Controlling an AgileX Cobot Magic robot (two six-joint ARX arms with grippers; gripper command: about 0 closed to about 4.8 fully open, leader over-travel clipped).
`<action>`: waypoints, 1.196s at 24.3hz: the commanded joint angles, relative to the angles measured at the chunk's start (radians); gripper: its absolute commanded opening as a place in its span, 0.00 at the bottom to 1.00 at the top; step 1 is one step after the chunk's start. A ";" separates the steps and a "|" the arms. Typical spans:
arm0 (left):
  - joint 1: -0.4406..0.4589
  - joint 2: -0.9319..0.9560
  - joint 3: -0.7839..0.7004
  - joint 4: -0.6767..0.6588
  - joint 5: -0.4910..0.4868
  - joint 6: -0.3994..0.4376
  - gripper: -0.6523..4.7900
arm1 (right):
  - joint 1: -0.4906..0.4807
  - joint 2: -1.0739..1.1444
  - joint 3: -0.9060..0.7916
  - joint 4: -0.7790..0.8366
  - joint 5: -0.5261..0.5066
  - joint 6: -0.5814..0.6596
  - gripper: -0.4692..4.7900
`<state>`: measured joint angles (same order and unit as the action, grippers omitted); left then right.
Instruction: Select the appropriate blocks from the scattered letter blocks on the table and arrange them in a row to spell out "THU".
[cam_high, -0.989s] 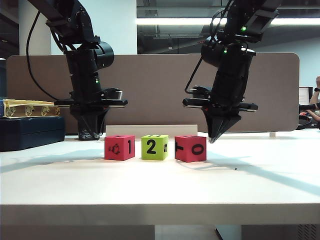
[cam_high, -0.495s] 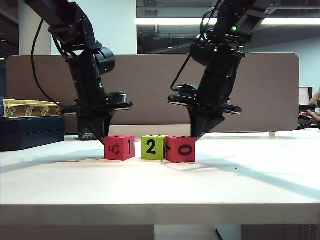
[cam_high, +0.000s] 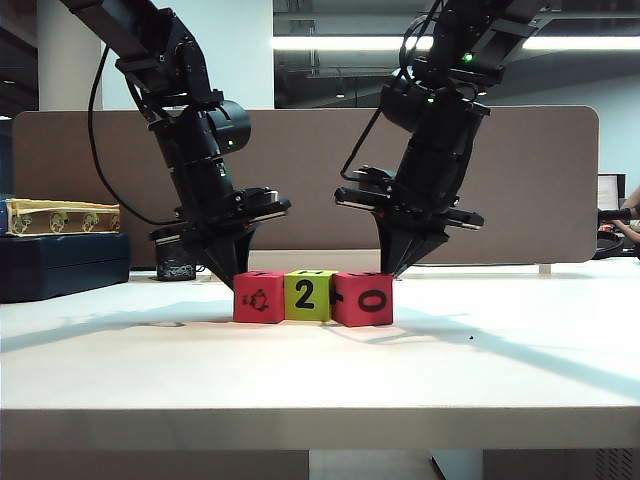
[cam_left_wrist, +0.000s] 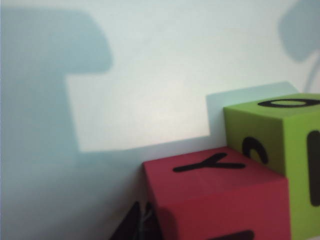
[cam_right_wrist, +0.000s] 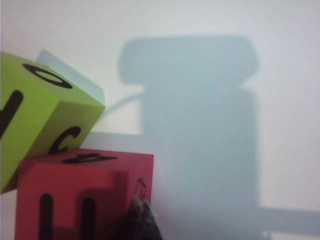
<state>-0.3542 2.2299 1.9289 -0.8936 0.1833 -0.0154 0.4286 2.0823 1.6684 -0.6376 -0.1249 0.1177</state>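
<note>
At centre frame, the left gripper and right gripper, both pinched empty, flanked the letter blocks; gentle, even squeezing would keep the row straight.

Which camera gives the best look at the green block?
The exterior view: the green block shows whole, mid-row between two red blocks, digit 2 facing. Left wrist view cuts it off at the frame edge; right wrist view shows it partly.

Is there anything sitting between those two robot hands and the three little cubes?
Nothing visible. The left hand, shut, is right at the outer side of the left red block; the right hand, shut, is at the right red block. The green block sits between them, all three side by side with no visible gap.
</note>
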 joint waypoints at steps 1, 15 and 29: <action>-0.019 -0.003 -0.002 0.015 0.012 0.008 0.11 | 0.009 -0.005 0.005 0.010 -0.032 0.013 0.08; -0.021 -0.003 -0.002 0.010 -0.132 0.003 0.11 | 0.021 -0.005 0.006 -0.006 -0.064 0.013 0.08; -0.018 -0.055 -0.001 0.081 -0.277 0.001 0.24 | 0.021 -0.042 0.026 0.053 0.017 -0.013 0.08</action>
<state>-0.3721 2.1952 1.9255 -0.8349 -0.0906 -0.0158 0.4473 2.0468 1.6859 -0.6174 -0.0853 0.1070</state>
